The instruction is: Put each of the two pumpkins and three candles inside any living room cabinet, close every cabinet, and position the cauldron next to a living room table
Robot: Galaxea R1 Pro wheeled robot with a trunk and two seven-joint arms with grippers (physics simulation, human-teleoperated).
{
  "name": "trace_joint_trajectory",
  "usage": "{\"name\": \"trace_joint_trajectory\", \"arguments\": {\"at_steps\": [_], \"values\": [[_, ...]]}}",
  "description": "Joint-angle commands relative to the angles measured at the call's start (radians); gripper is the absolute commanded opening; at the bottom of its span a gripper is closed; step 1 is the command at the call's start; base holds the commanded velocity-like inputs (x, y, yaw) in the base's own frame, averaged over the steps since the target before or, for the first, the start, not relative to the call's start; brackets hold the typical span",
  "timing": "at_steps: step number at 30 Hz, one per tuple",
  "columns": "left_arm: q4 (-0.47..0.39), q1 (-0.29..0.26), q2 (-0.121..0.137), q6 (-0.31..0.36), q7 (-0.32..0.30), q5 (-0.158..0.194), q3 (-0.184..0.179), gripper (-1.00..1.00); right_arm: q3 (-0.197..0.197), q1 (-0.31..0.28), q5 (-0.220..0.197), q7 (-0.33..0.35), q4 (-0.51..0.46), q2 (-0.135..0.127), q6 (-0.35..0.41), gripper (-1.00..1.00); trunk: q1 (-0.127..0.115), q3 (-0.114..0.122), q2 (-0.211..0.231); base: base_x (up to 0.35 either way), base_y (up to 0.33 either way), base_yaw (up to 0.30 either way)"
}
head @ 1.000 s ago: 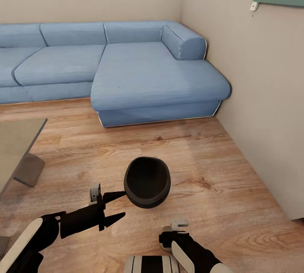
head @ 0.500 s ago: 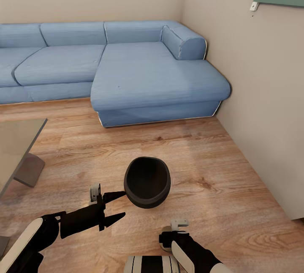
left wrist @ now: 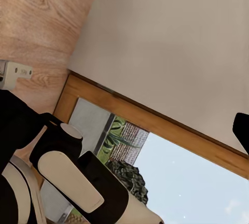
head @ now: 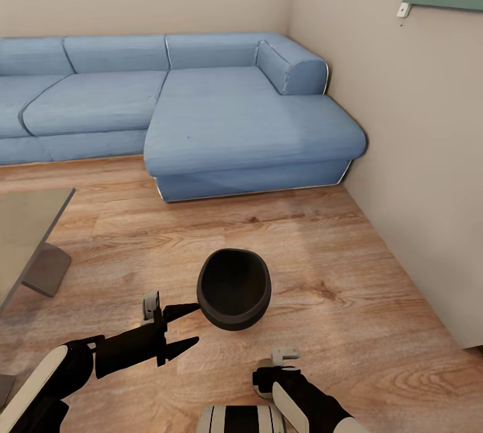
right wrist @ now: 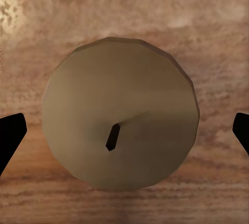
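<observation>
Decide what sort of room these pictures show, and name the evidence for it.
Most likely a living room: a blue corner sofa along the walls, a low glass-topped table beside it, and a wood-plank floor.

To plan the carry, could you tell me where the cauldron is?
In the head view, the round black cauldron sits on the wooden floor, just beyond the left claw.
</observation>
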Motion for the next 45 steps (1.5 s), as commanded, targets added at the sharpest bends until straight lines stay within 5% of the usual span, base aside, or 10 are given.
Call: {"name": "trace_joint_trajectory", "arguments": {"at_steps": [1,25,32,45], "values": [[0.0,-0.001,0.001,0.0,0.009,0.011,-0.001,1.0,0.007,-0.001,-0.008,-0.009,-0.002,-0.001,0.003,1.0,0.0,-0.001,0.0,0.016,0.044,0.0],[0.0,-0.001,0.0,0.0,0.009,0.011,-0.002,1.0,0.005,-0.001,-0.01,-0.01,-0.002,-0.017,0.003,1.0,0.0,-0.001,0.0,0.017,0.055,0.0],[0.0,-0.001,0.0,0.0,0.009,0.011,-0.002,1.0,-0.068,-0.005,-0.005,-0.009,0.025,-0.021,0.003,1.0,0.0,-0.001,0.0,0.0,0.001,0.0],[0.0,-0.001,-0.001,0.0,0.009,0.011,-0.002,1.0,-0.076,-0.024,-0.003,-0.008,0.073,-0.021,-0.024,1.0,0.0,-0.001,0.0,0.0,0.015,0.0]]}}
